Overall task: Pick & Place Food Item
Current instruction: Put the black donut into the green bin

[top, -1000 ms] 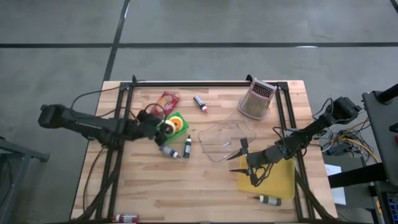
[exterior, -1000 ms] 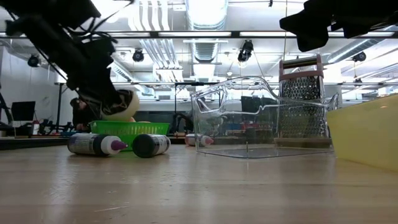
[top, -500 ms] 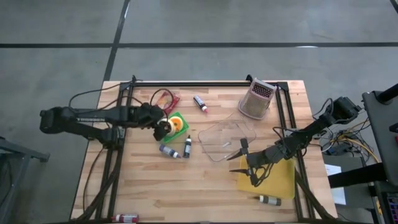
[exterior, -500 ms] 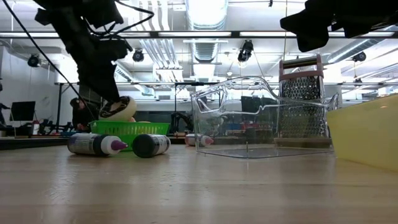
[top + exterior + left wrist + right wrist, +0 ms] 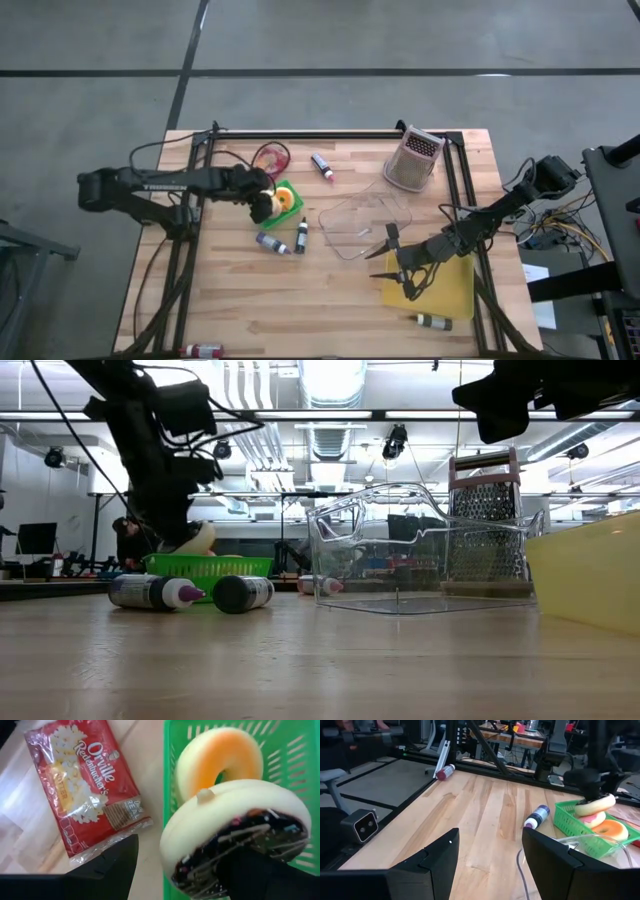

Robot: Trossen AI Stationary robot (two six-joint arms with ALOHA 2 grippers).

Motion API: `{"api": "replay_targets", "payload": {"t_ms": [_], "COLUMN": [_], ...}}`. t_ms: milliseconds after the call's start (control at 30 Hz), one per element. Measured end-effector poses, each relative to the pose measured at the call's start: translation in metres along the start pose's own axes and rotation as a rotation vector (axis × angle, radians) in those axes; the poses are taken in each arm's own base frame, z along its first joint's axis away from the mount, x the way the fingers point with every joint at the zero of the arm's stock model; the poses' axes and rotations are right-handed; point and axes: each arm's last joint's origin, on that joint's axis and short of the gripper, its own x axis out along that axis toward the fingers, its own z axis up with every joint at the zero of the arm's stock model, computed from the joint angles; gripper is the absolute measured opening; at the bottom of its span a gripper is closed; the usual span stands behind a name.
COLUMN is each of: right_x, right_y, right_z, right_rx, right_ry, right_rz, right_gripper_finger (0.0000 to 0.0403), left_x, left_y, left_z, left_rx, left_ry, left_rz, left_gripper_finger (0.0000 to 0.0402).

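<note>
Cream dough and dark sprinkled icing: we see the doughnut (image 5: pixel 235 827) clamped edge-on in the left gripper (image 5: pixel 262 203), tilted over the green basket (image 5: pixel 172 775); its far rim seems hidden by our fingers (image 5: pixel 260 872). The right gripper (image 5: pixel 392 262) waits apart above the yellow board (image 5: pixel 452 290).

A light wooden plank table (image 5: pixel 240 290) is seen from above, edged by a black frame. Directly on it are laid a green basket (image 5: pixel 285 198), a red popcorn packet (image 5: pixel 270 157), three small bottles (image 5: pixel 272 243) (image 5: pixel 301 236) (image 5: pixel 322 166) near the basket, a clear plastic container (image 5: pixel 365 225), a metal grater (image 5: pixel 413 160), and a yellow board (image 5: pixel 450 285). Two further bottles (image 5: pixel 434 321) (image 5: pixel 200 350) are placed along the near edge.
</note>
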Motion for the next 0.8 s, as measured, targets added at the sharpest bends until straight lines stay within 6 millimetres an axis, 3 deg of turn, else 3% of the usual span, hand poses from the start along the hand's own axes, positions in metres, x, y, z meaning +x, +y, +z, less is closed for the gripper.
{"api": "replay_targets", "payload": {"t_ms": [200,500,800], "right_x": [0.0,0.0,0.0], "right_y": [0.0,0.0,0.0], "right_z": [0.0,0.0,0.0], "right_rx": [0.0,0.0,-0.001], "right_ry": [0.0,0.0,0.001], "right_rz": [0.0,0.0,0.001], "right_gripper_finger": [0.0214,0.0214,0.0214], "left_x": [0.0,-0.025,-0.025], "left_y": [-0.001,-0.003,-0.003], "left_z": [0.002,0.015,0.015], "left_rx": [0.012,0.061,0.069], "left_ry": [0.005,-0.08,-0.076], "left_rz": [-0.017,-0.143,-0.145], "left_gripper_finger": [0.0257,0.0257,0.0257]}}
